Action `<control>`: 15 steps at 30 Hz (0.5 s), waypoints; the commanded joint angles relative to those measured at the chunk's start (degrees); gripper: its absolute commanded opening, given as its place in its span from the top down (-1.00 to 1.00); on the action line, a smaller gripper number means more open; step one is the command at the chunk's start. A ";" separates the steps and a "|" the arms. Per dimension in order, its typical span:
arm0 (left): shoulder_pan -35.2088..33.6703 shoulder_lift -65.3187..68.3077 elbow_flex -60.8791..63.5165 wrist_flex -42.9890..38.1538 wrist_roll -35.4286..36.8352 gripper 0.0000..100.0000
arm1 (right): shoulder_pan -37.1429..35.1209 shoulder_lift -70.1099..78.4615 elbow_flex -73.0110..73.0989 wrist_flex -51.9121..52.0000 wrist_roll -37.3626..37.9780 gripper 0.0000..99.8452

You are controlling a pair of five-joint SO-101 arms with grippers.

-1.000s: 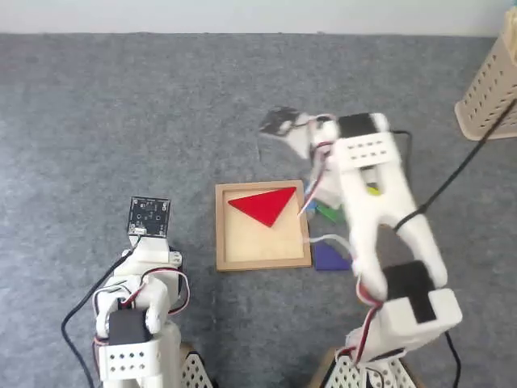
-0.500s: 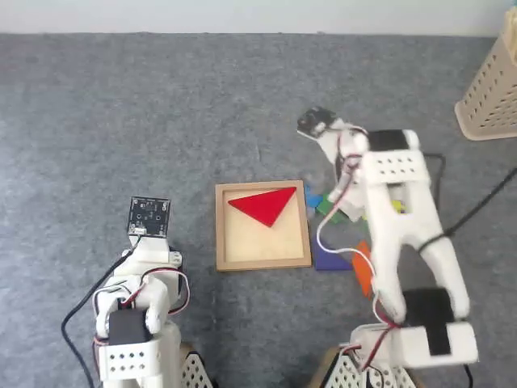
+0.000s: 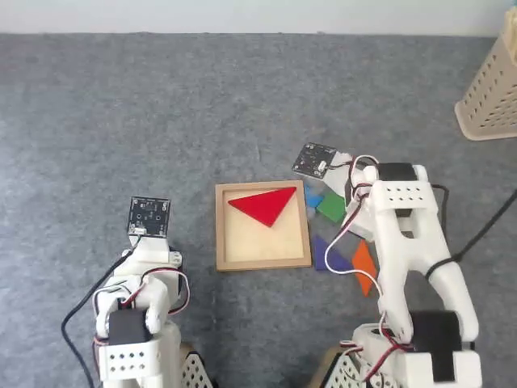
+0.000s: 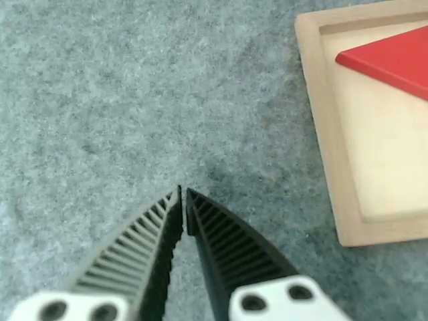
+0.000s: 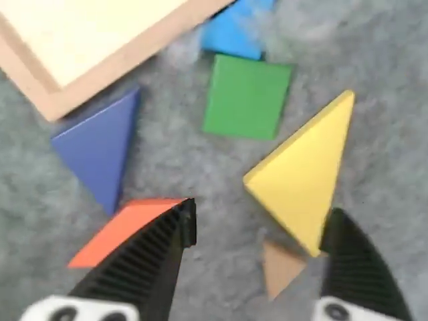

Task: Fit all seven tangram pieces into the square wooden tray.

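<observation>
The wooden tray sits mid-table with just the red triangle lying in its far part. Just beside it, on the grey table, lie the green square, light blue piece, dark blue triangle, orange piece, yellow triangle and a small tan triangle. The right claw hangs over them, fingers spread wide. The left claw is pinched together over bare table by the tray's other side.
</observation>
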 commanded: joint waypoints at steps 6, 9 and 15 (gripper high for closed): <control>0.00 -1.05 -0.40 0.35 -0.26 0.98 | 2.77 10.77 -1.32 -9.54 3.16 0.27; 0.00 -1.05 -0.40 0.35 -0.26 0.98 | 5.32 14.11 -4.57 -9.89 3.16 0.27; 0.00 -1.05 -0.40 0.35 -0.26 0.98 | 7.78 22.11 -12.48 -9.63 2.90 0.27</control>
